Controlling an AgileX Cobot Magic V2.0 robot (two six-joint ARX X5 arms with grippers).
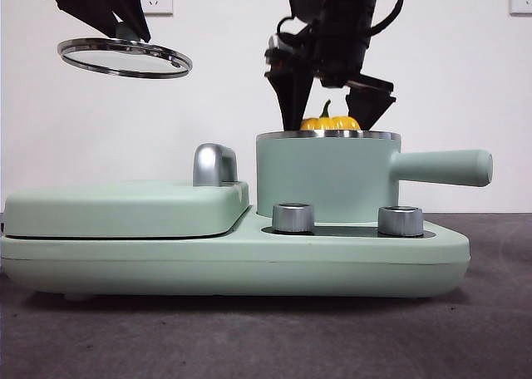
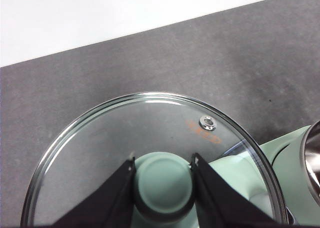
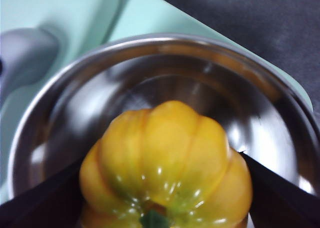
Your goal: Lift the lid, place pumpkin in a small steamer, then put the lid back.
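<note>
The left gripper (image 1: 125, 31) is cut off at the frame's top; its jaws are clamped on the knob (image 2: 164, 188) of the lid (image 1: 125, 57), held high above the flat cover (image 1: 125, 209). The right gripper (image 1: 332, 105) grips the pumpkin (image 1: 330, 123), its lower half hidden inside the steamer (image 1: 328, 179).

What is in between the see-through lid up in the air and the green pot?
Front view: between the lid and the small steamer only bare white wall; a silver handle sits lower.
</note>
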